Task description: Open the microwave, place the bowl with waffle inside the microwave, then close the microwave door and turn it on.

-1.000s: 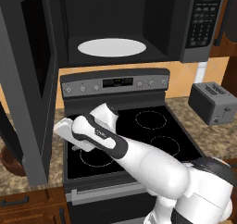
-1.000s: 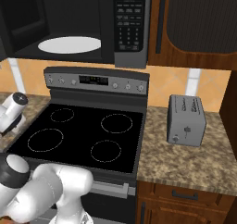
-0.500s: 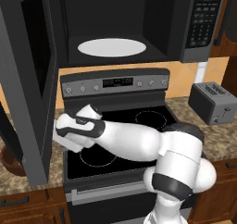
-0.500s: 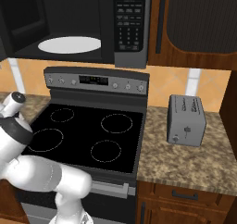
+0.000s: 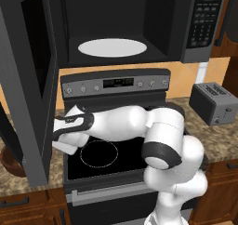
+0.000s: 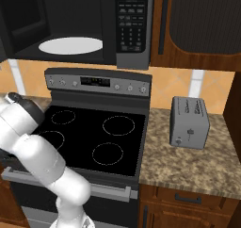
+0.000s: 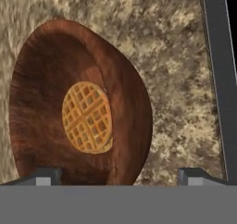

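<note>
The microwave (image 5: pixel 200 29) (image 6: pixel 132 29) hangs above the stove, its cavity open and the white turntable plate (image 5: pixel 111 47) (image 6: pixel 70 45) bare. The microwave door (image 5: pixel 28 80) stands swung out to the left. On the speckled counter left of the stove sits the reddish-brown bowl (image 7: pixel 55 102) (image 5: pixel 9 159), with the golden waffle (image 7: pixel 88 117) lying in it. My gripper (image 7: pixel 119 176) is open, close above the bowl, one fingertip (image 7: pixel 44 174) at its near rim and the other beyond its right side. In the left base view my hand reaches behind the door's lower edge.
The black stove (image 5: pixel 116 154) (image 6: pixel 99 137) lies under my arm. A grey toaster (image 5: pixel 214 103) (image 6: pixel 190 122) stands on the right counter. Wooden cabinets (image 6: pixel 197 24) rise at the right. A dark grey edge (image 7: pixel 217 79) runs beside the bowl in the hand view.
My arm has swung left and down from over the stove's front left burner to the counter behind the open door. The jaws stayed open.
</note>
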You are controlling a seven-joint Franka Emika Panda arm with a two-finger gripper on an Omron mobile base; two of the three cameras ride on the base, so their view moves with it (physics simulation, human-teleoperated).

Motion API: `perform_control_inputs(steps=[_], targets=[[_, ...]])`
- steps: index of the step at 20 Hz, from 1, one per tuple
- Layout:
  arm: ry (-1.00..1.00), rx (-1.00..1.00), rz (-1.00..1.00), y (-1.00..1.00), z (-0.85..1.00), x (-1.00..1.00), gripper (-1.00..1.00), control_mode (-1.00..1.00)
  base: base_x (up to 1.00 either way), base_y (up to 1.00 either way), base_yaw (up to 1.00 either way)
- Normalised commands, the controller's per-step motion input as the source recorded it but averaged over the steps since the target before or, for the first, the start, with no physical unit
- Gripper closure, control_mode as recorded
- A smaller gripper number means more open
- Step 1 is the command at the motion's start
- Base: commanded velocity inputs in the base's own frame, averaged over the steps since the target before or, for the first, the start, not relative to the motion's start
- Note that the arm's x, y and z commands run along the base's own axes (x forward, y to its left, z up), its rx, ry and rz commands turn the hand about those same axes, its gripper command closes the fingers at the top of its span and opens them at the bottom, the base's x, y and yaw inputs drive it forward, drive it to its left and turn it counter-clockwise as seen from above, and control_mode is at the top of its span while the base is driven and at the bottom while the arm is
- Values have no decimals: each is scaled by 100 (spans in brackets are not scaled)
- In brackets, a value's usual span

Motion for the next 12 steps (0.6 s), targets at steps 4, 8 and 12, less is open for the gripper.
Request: perform_control_inputs(steps=[4,8,12], targets=[[3,-11,0,23,-12,22,-100,-100,0,0,0],[5,-15,0,24,-27,25,-100,-100,0,0,0],[8,-17,0,24,-38,27,-100,-100,0,0,0]])
